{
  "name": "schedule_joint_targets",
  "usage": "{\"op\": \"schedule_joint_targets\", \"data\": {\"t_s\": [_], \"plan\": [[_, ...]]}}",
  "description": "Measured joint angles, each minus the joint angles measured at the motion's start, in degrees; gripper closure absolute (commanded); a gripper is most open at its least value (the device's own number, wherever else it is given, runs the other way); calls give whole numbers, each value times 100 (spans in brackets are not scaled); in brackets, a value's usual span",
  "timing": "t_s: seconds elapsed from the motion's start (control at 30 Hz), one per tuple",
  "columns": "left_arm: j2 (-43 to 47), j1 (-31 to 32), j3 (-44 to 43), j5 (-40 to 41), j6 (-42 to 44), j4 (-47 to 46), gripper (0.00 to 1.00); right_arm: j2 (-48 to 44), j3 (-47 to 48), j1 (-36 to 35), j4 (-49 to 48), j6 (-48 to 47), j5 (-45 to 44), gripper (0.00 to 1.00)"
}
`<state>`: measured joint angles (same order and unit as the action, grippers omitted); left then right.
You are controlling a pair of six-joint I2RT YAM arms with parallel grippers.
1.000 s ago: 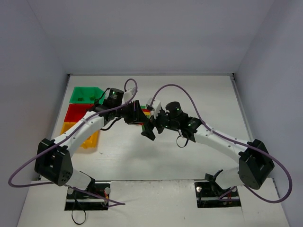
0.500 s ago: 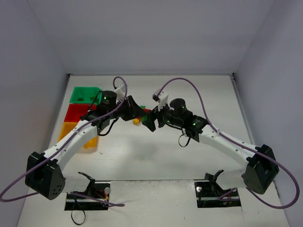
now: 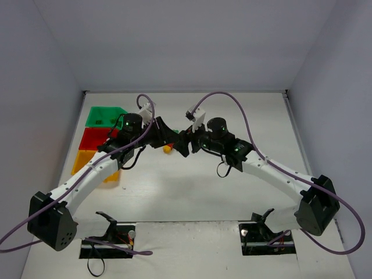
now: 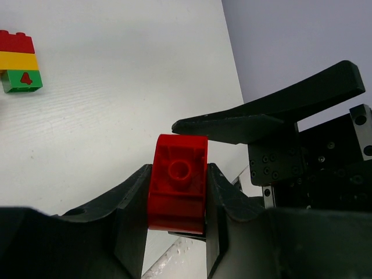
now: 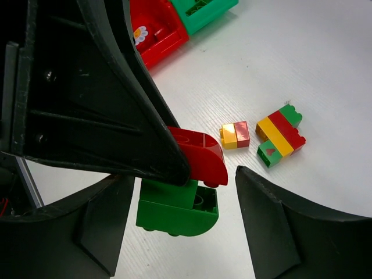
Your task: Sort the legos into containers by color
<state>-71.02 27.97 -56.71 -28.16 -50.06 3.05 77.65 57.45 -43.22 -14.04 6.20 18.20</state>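
Note:
My left gripper [image 4: 178,174] is shut on a red curved lego [image 4: 177,192], held above the table. A green curved lego [image 5: 174,215] is stuck under the red one [image 5: 203,154]. My right gripper [image 5: 185,177] is open and straddles the green lego, with a gap on its right side. In the top view the two grippers meet at mid-table, left [image 3: 172,139] and right [image 3: 185,142]. The green [image 3: 102,116], red [image 3: 93,138] and yellow-orange [image 3: 84,158] containers stand at the left.
A red, yellow and green stack [image 5: 279,135] and a small yellow-and-red pair [image 5: 235,135] lie on the table under the grippers. The red container [image 5: 154,29] and green container [image 5: 203,11] show behind them. Walls close in the table on three sides.
The right gripper has come up to the left one and its jaws have narrowed around the green lego. The left arm rose a little, still holding the red lego.

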Motion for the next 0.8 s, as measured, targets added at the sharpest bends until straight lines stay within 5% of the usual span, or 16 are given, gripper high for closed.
{"op": "schedule_joint_targets", "data": {"t_s": [0.2, 0.43, 0.6, 0.8], "plan": [[55, 24, 31, 96, -11, -59, 94, 4, 0, 0, -15, 4, 2, 47], [122, 48, 37, 175, -11, -85, 91, 4, 0, 0, -59, 24, 9, 92], [140, 59, 37, 229, 35, -68, 45, 4, 0, 0, -46, -24, 7, 100], [243, 63, -35, 413, 210, 326, 39, 2, -4, 0, 83, -313, 9, 100]]}}
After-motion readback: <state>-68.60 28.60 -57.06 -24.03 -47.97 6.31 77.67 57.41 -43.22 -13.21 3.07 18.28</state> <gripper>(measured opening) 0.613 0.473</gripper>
